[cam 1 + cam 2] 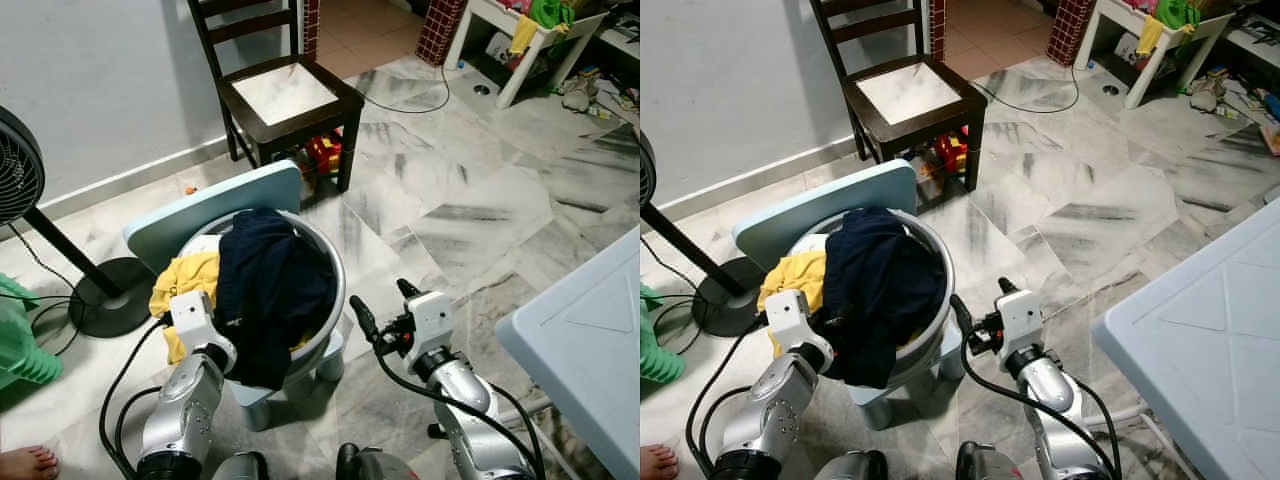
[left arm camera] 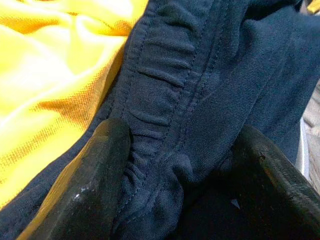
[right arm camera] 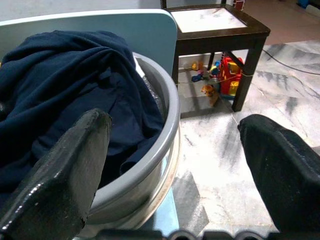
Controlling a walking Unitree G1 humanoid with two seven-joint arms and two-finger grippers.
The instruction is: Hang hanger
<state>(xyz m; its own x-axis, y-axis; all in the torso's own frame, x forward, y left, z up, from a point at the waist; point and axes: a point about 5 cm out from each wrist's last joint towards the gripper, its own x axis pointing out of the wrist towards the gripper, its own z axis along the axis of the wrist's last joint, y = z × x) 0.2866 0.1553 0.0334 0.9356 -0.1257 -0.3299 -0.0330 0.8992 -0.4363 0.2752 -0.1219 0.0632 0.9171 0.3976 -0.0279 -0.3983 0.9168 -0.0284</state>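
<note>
A grey metal basin (image 1: 335,262) sits on a small light-blue chair (image 1: 215,200), heaped with a navy garment (image 1: 270,290) and a yellow garment (image 1: 185,275). My left gripper (image 2: 185,145) is pushed into the heap on the basin's left side. It is open, with its fingers (image 2: 100,170) either side of a bunched navy seam next to the yellow cloth. My right gripper (image 1: 383,302) is open just right of the basin rim, level with it and holding nothing. In the right wrist view the rim (image 3: 165,135) and navy cloth lie ahead of it.
A dark wooden chair (image 1: 290,95) stands behind the basin with toys (image 1: 322,155) under it. A fan's base (image 1: 105,295) and cable lie at the left. A light-blue table (image 1: 590,340) fills the right foreground. A person's bare foot (image 1: 25,462) is at bottom left.
</note>
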